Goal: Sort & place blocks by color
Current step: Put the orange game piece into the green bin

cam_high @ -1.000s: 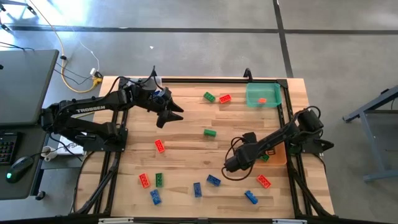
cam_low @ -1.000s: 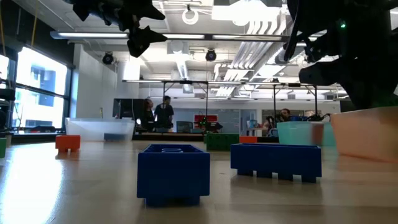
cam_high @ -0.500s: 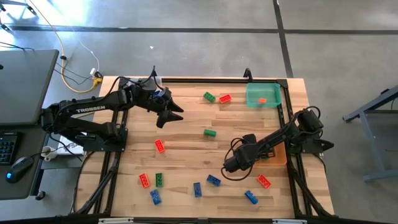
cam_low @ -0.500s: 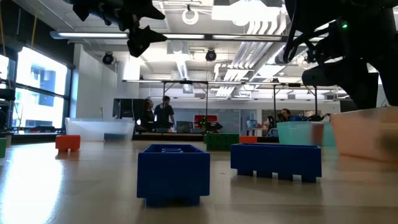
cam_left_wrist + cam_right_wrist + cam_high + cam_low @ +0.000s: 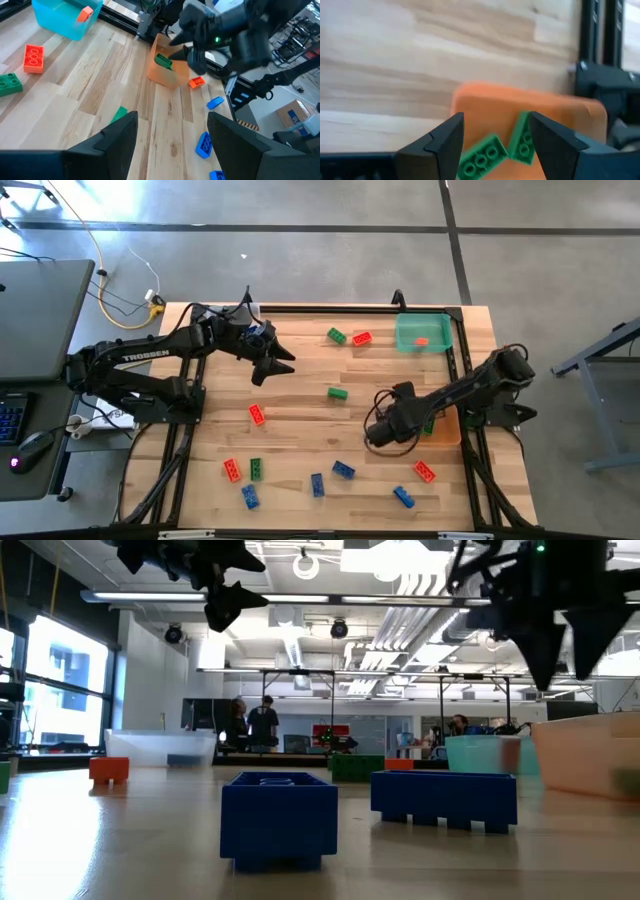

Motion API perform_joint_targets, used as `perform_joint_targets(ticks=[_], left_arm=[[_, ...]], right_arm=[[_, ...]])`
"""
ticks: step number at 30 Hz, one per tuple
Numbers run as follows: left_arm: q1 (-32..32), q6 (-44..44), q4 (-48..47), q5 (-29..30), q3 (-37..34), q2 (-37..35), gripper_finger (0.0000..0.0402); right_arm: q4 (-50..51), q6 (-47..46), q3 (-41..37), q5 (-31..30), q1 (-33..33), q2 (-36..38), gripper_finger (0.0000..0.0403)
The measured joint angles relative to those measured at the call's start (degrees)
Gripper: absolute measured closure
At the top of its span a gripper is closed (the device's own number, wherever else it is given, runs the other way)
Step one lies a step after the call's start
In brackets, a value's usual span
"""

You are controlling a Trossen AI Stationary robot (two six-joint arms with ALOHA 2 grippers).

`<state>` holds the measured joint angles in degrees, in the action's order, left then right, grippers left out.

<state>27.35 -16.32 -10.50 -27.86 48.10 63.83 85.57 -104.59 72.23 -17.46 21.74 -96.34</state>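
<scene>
Red, green and blue blocks lie scattered flat on the wooden table: a green one (image 5: 338,392) mid-table, a red one (image 5: 257,414), several near the front edge, such as a blue one (image 5: 343,470). Two green blocks (image 5: 480,155) lie in the orange bin (image 5: 447,426), and an orange one (image 5: 421,341) lies in the teal bin (image 5: 423,332). My right gripper (image 5: 383,433) hangs open and empty above the table, left of the orange bin, fingers pointing down (image 5: 567,670). My left gripper (image 5: 280,363) waits open and empty, raised over the far left part.
A green block (image 5: 336,335) and a red block (image 5: 362,338) lie near the far edge beside the teal bin. A clear bin (image 5: 160,745) stands at the far side. A black frame rail (image 5: 465,370) runs along the table's right side. Bare wood lies mid-table.
My right gripper has risen from low over the blue blocks and shifted slightly toward the table's far side, and now points down. The blocks on the table have stayed where they were.
</scene>
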Motion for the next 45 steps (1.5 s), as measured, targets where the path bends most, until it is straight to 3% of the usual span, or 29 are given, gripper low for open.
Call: perform_joint_targets(ticks=[11,20,25,34,45], left_arm=[[0.08,0.03,-0.5,0.24,0.0,0.0,0.0172],[1.45,0.02,-1.59,7.26,0.0,0.0,0.0172],[2.97,-0.73,-2.49,8.83,0.0,0.0,0.0172],[5.68,-1.65,-3.26,10.1,0.0,0.0,0.0172],[7.6,-1.63,-3.39,10.32,0.0,0.0,0.0172]], right_arm=[[-9.98,20.86,0.02,-8.9,-10.73,9.78,0.0182],[-26.69,57.04,0.02,-12.09,-23.42,11.42,0.0143],[-37.87,75.52,0.02,-6.95,-32.83,11.37,0.0142],[-50.88,104.46,0.02,12.19,-48.77,11.34,0.0142],[-62.05,125.48,0.04,23.25,-60.22,10.01,0.0142]])
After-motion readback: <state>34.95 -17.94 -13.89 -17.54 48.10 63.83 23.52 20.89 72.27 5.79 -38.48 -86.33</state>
